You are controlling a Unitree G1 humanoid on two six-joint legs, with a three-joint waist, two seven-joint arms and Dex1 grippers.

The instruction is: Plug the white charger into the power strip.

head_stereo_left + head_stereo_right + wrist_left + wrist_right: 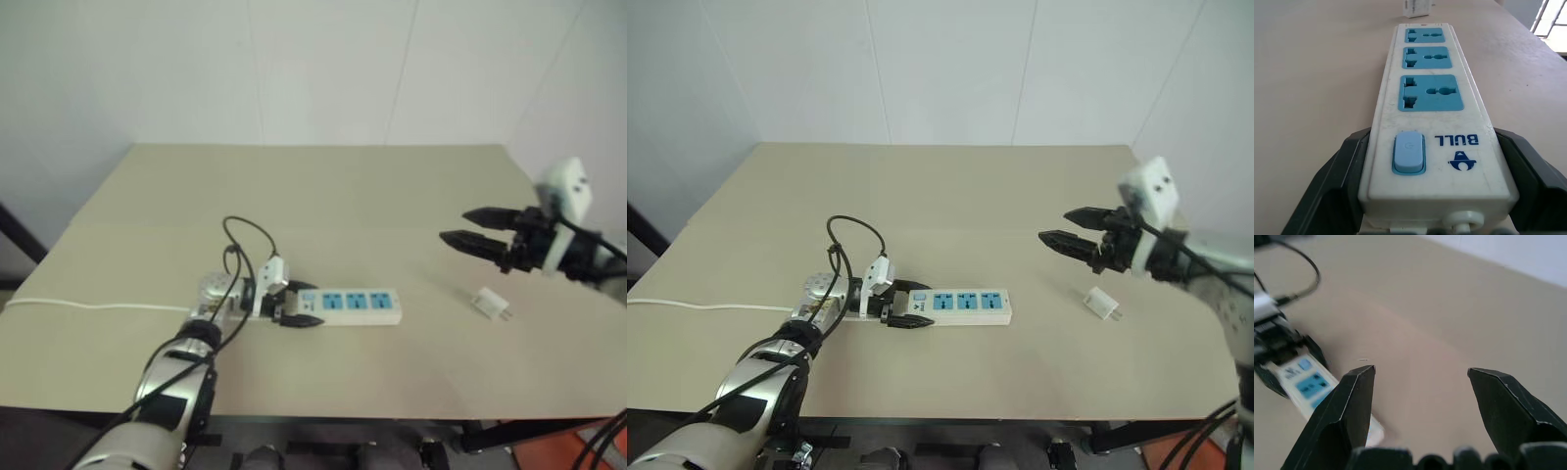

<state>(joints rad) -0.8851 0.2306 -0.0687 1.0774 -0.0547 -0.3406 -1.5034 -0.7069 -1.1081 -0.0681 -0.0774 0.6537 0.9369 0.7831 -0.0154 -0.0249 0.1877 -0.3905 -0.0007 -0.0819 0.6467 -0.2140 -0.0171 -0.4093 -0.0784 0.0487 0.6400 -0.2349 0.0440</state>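
Power strip (pixel 1432 142): white plastic casing, smooth, slightly glossy, faintly scuffed; blue plastic socket faces, pale blue switch at end held by left gripper (pixel 299 305). Gripper fingers (pixel 1349 418): black matt plastic. Table (pixel 323 186): beige, smooth, matt. White charger (pixel 490 302) right of power strip: smooth white plastic.

On the surface (pixel 323 196), the power strip (pixel 358 305) lies crosswise, its switch end at nine o'clock inside the left pincer (pixel 302 304). The white charger (pixel 491 304) lies apart at three o'clock, under the right pincer (pixel 465 228).
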